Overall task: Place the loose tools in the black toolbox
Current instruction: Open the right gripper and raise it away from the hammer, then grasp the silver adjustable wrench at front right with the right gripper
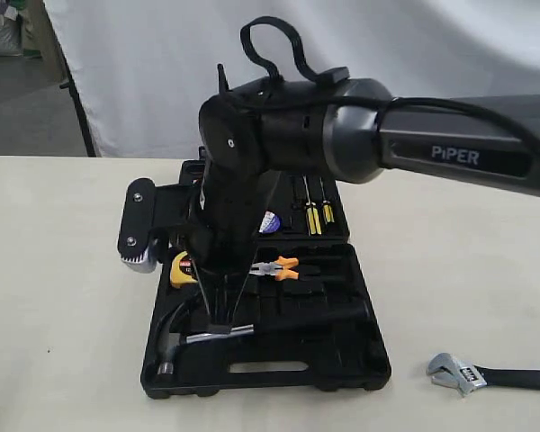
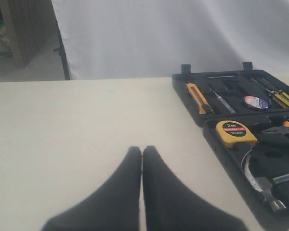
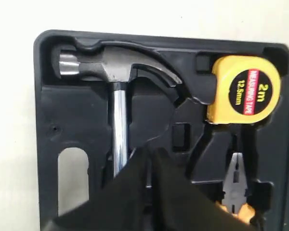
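Leaves just the silver adjustable wrench [image 1: 457, 373] outside the black plastic toolbox [image 1: 342, 362]; silver-headed claw hammer [image 3: 116, 70], small tape roll [image 2: 256, 102] stowed, right gripper [image 3: 151, 153] closed, empty.

My yellow tape measure [image 3: 243, 89] sits label-up in its moulded pocket, with my orange-handled pliers [image 3: 235, 185] bedded just beside it. My two yellow-and-black screwdrivers [image 1: 313, 216] lie side by side, and my orange utility knife [image 2: 199, 97] lies apart from them. The cream table [image 1: 63, 297] stands before a white sheet [image 1: 144, 72].
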### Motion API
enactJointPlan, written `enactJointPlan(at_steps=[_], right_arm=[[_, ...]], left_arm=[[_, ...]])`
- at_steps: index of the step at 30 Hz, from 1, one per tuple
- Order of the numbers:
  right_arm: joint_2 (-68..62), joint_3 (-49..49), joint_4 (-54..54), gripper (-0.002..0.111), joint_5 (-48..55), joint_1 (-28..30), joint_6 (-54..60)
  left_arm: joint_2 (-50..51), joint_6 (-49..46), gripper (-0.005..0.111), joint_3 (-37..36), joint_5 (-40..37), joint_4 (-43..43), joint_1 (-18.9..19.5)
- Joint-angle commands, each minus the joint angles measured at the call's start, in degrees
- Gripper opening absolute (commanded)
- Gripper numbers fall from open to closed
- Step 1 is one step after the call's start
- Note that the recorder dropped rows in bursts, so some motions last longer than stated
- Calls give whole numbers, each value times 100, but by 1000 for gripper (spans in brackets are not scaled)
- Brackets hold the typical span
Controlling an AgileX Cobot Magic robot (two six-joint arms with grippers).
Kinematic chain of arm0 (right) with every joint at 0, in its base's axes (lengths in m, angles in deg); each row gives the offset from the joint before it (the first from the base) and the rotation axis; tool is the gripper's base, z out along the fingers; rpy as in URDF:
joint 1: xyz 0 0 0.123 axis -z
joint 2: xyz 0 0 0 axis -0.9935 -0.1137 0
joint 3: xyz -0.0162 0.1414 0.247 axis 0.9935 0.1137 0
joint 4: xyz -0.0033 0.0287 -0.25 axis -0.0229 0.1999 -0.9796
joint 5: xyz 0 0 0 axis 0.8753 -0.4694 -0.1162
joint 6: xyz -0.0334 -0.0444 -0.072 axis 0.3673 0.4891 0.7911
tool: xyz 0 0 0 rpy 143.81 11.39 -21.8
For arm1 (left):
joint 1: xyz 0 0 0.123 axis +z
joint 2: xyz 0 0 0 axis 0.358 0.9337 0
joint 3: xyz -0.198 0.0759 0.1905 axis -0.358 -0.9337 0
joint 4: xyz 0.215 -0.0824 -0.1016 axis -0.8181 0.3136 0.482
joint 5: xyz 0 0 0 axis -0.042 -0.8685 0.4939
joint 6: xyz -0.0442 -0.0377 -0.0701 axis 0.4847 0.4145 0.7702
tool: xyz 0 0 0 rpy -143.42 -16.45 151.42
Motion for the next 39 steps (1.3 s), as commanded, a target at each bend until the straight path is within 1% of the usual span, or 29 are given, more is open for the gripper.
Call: enactJointPlan(at_steps=[1,5,7,10,12,15,20,23,27,31,36,39], right_arm=[[-290,-7,32,1,171,205,-195],[-886,-7,362,1,575,379,-195],[-1342,-7,362,1,736,445,-288],[-1544,-7,245,1,922,445,-330],[-1383,-7,234,1,960,445,-346],[-670,-7,156,1,947,445,-468],[763,-7,-247,1,653,445,-1288],[1259,-7,-713,1,924,577,-1807],[1462,37,-587,1,1538,1077,-1848],[1485,527,-492,1,1577,1768,-1836],[1485,1890,-492,1,996,2615,-1265],[1485,2646,-503,1,643,2972,-792]], left_arm=[[-18,44,1,-18,0,-19,-33],[-18,44,1,-18,0,-19,-33],[-18,44,1,-18,0,-19,-33],[-18,44,1,-18,0,-19,-33],[-18,44,1,-18,0,-19,-33],[-18,44,1,-18,0,-19,-33],[-18,44,1,-18,0,-19,-33],[-18,44,1,-18,0,-19,-33],[-18,44,1,-18,0,-19,-33],[-18,44,1,-18,0,-19,-33],[-18,44,1,-18,0,-19,-33],[-18,44,1,-18,0,-19,-33]])
